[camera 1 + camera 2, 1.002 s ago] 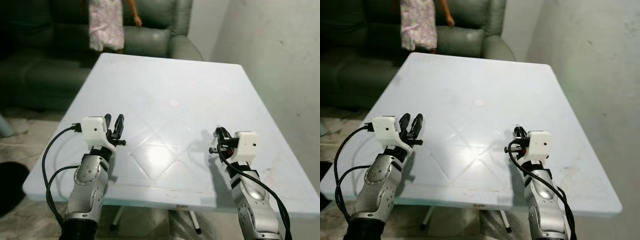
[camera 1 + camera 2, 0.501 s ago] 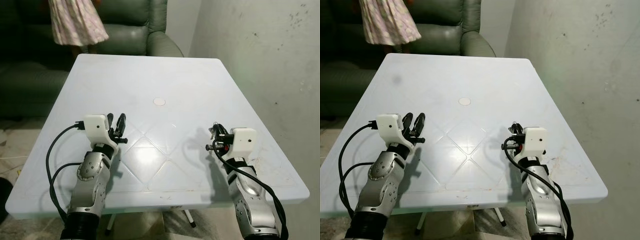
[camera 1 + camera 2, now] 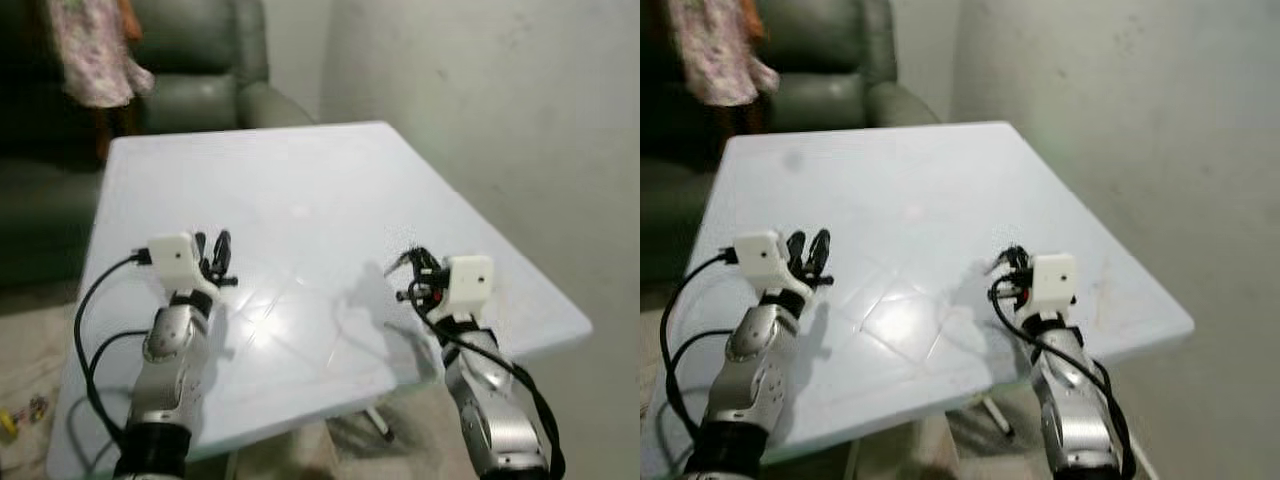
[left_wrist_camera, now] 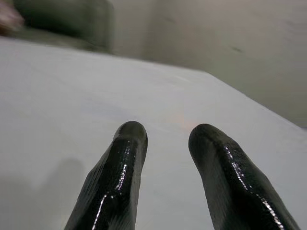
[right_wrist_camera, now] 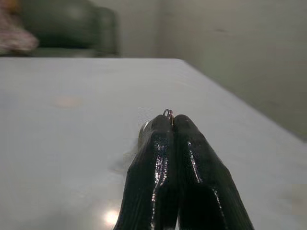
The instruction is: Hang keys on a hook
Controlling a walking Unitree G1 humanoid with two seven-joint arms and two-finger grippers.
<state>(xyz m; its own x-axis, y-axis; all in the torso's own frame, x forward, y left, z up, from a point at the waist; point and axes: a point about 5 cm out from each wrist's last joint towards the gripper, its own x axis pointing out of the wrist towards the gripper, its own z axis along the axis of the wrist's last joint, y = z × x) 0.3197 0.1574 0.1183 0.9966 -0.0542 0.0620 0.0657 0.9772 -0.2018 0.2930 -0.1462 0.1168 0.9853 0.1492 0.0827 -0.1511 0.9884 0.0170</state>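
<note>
Fingers of the right gripper [image 5: 171, 120] pressed together on the keys [image 5: 168, 113]: thin metal ring showing just above the tips, silvery piece beside it, small and blurred. Held above the tabletop [image 3: 300, 190] near its right edge. Left gripper [image 3: 212, 250]: fingers [image 4: 125, 143] slightly parted, holding nothing, over the left near part. Green sofa [image 3: 190, 60] and a person in a patterned dress [image 3: 90, 55] beyond the far edge.
</note>
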